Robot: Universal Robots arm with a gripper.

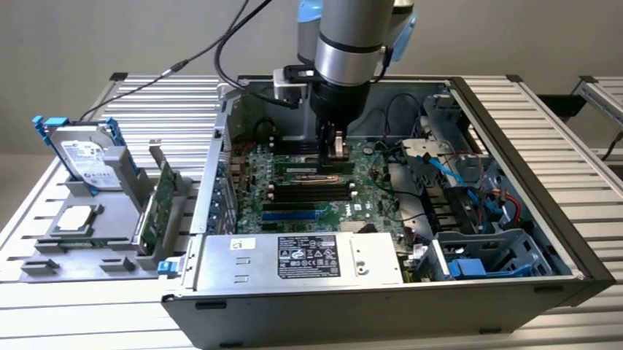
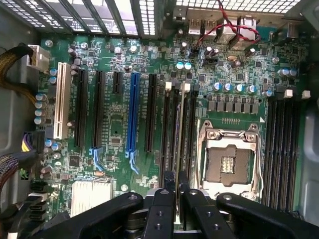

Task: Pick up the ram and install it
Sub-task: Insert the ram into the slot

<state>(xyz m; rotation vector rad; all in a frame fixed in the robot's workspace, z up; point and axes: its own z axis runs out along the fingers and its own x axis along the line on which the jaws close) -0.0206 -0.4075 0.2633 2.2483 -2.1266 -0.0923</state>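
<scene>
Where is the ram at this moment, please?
The ram is gripped edge-on in the hand, inside the computer case. It is lined up over the black memory slots, between the CPU socket and the expansion slots.

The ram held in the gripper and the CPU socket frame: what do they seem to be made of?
Ram: seemingly a thin, rigid circuit board. It is seen edge-on, so its finish stays unclear. CPU socket frame: probably bare metal, silvery with bright glints along its bars.
</scene>
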